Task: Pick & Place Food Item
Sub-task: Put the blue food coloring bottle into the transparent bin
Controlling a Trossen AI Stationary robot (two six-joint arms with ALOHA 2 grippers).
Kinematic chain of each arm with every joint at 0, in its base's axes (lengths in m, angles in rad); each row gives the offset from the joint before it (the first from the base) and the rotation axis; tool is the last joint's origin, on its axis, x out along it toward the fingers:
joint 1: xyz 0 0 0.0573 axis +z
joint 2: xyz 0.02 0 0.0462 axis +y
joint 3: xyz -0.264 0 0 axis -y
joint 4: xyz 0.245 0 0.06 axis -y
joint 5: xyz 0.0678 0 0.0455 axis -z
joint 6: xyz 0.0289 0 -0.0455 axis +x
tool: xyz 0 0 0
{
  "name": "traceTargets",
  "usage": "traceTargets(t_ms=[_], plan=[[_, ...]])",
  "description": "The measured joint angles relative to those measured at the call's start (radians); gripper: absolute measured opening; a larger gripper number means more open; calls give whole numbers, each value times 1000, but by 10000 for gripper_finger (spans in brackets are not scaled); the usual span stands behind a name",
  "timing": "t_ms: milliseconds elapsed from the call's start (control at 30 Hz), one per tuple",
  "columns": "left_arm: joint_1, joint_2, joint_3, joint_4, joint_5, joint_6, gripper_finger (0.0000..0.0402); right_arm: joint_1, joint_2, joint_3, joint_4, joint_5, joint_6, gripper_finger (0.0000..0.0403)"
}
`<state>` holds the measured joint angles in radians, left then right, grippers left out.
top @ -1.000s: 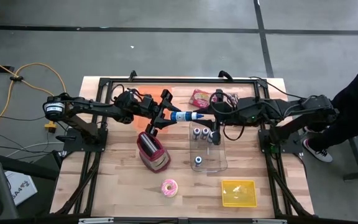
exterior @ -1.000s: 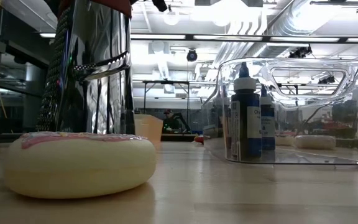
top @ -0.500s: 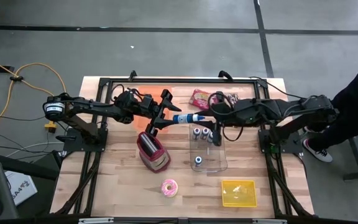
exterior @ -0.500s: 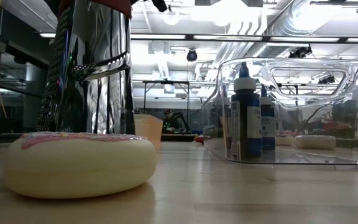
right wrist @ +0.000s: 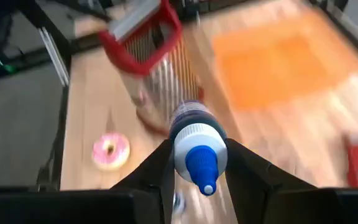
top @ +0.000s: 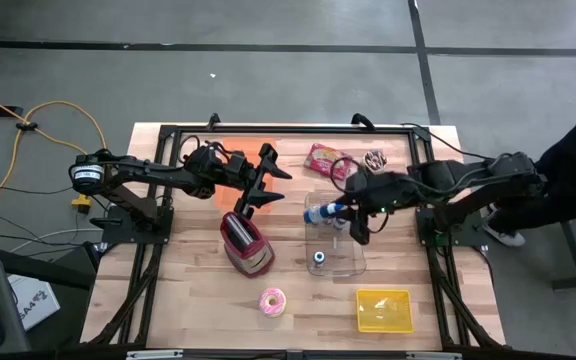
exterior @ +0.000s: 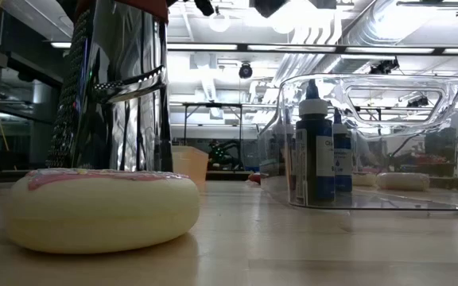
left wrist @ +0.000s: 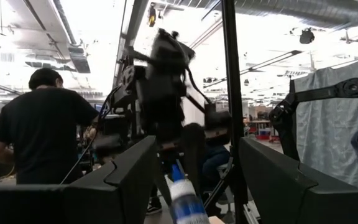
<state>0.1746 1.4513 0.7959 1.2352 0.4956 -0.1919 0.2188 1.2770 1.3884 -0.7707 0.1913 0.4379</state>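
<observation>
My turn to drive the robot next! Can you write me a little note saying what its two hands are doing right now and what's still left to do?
Right gripper: shut on the blue bottle, carrying it above the clear bin.
Left gripper: open and empty, hanging over the table near the box grater.
Done: the bottle passed from left gripper to right.
In the bin already: several blue bottles standing upright.
Left: lower the bottle into the bin and let go.
Untouched: pink donut, yellow tray, red snack packet, all on the table.
</observation>
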Motion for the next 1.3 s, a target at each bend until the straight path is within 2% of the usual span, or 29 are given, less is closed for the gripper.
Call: traceTargets(t_ms=[167,300,467,967,1067,1300], plan=[[0,0,0,-1,0,0,223,25,0,0,-170,1,140,104],[0,0,0,-1,0,0,223,50,8,0,-239,19,226,104],[0,0,0,-1,1,0,223,88,69,0,-276,18,281,104],[0,0,0,-5,7,-19,223,155,360,0,-353,-24,371,106],[0,0,0,-7,7,-19,223,154,378,0,-348,-58,371,107],[0,0,0,-9,7,-20,223,155,380,0,-313,-60,378,107]])
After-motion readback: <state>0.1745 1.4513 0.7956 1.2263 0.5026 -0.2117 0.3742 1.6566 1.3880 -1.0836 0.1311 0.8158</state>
